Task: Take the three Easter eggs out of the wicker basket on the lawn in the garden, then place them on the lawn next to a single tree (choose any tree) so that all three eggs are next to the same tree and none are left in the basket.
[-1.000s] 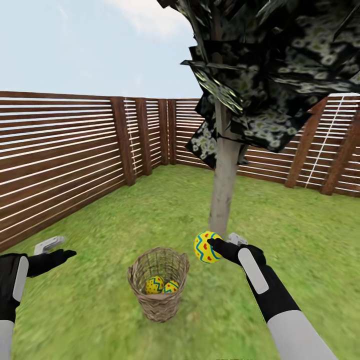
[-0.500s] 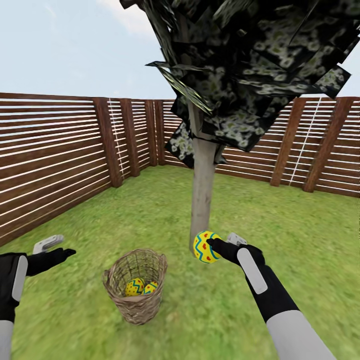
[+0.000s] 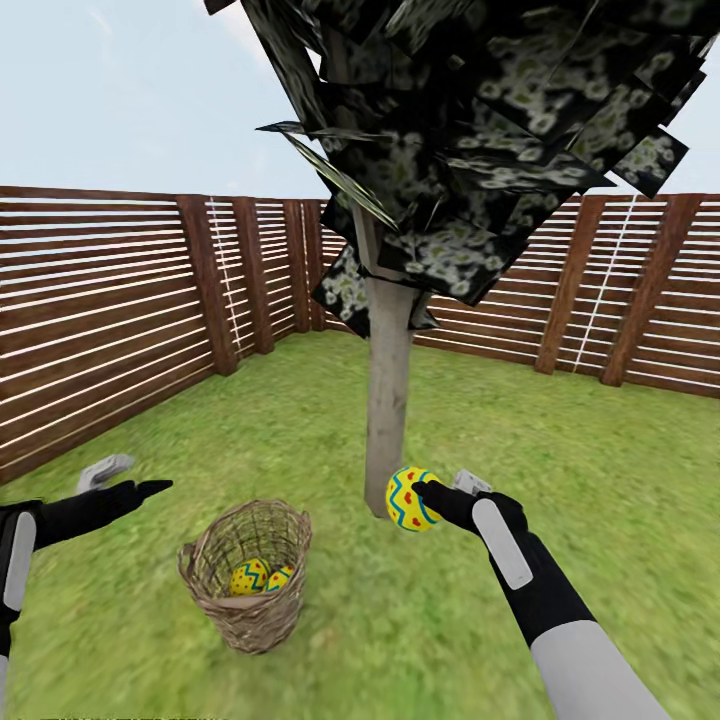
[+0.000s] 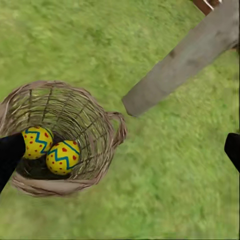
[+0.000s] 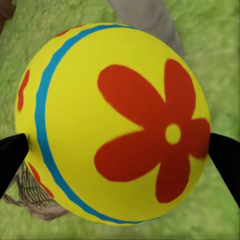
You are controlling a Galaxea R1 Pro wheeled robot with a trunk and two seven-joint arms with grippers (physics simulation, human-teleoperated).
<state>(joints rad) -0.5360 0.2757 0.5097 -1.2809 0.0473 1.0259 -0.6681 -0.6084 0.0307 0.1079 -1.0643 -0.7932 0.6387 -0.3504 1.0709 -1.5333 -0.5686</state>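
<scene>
Two eggs [image 3: 262,577] in basket [image 3: 245,620], one egg [image 3: 409,497] in right claw [image 3: 425,495]

Your basket [image 3: 245,575] sits on the lawn [image 3: 600,470], left of and nearer to you than the tree [image 3: 388,400]. Two eggs [image 3: 262,577] lie side by side in it. Your right hand [image 3: 424,497] holds the third egg [image 3: 408,497] just before the trunk's foot. The fence [image 3: 110,320] runs behind and along the left.

Head view faces tree [image 3: 388,420]; wrist views look down, share trunk.
</scene>
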